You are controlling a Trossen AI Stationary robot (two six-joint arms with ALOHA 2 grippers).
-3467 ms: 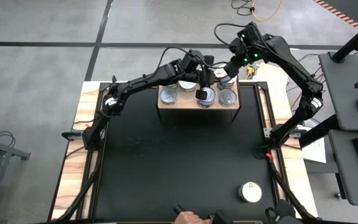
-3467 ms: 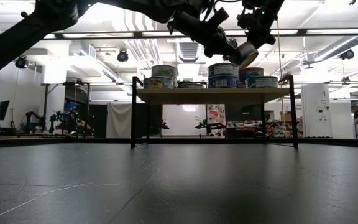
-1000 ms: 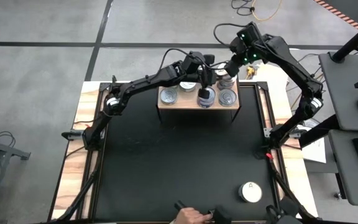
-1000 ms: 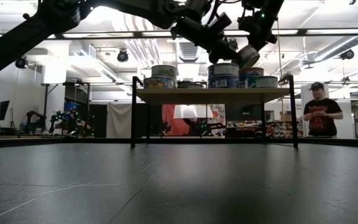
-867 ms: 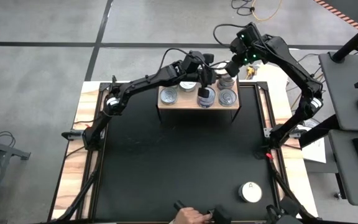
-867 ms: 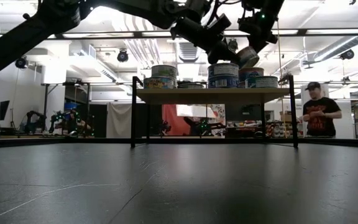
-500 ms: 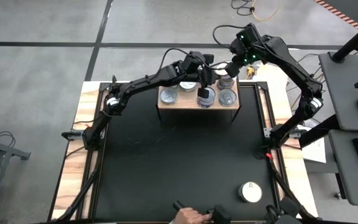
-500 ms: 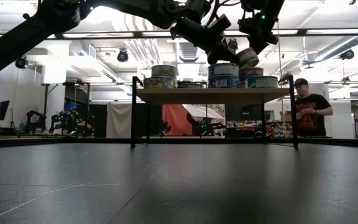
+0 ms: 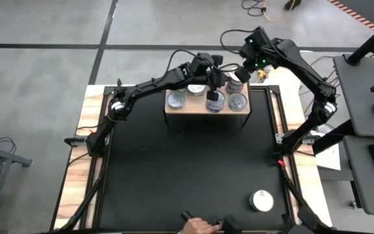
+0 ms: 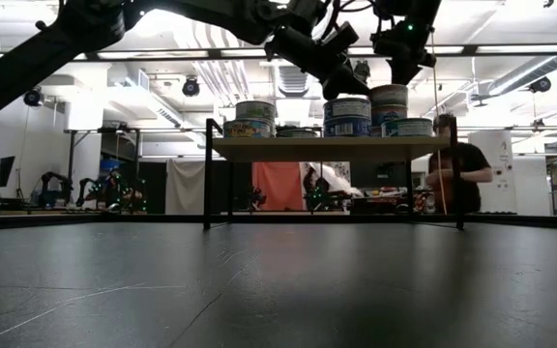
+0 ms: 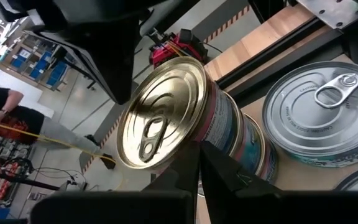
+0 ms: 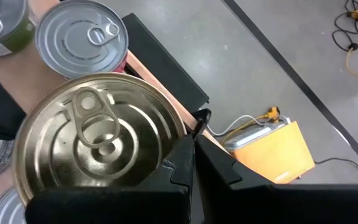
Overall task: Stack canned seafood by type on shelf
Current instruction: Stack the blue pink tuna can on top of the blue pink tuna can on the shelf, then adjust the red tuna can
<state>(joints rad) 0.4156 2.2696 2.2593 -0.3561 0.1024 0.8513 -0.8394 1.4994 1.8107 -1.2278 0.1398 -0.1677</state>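
Room: a bright workshop lies beyond the black tabletop (image 9: pixel 187 162); a person (image 10: pixel 457 174) stands behind the shelf on the far side, and a hand (image 9: pixel 197 227) shows at the near edge.
Shelf: the light wooden shelf (image 10: pixel 332 147) stands at the table's far side on dark legs, with tins in short stacks along it – like seemingly kept with like.
Right gripper: the right gripper (image 12: pixel 188 163) is over the shelf's far right part, fingers pressed together on the rim of a gold-topped tin (image 12: pixel 98 146) – pinched at the edge, probably so the base stays free to settle squarely on the stack below. In the low view the tin (image 10: pixel 389 95) sits level at the top of that stack.
Left gripper: the left gripper (image 11: pixel 197 163) hovers just above the blue-labelled stack (image 10: pixel 347 116) mid-shelf, fingers closed on nothing – it looks placed to steady the neighbouring tins.
Silver tin: a silver-topped tin (image 11: pixel 331 112) rests on the shelf beside the gold one.
Remaining: 1 white-topped tin (image 9: pixel 261 200) sits alone on the near right of the table, well apart from the shelf – not yet shelved.
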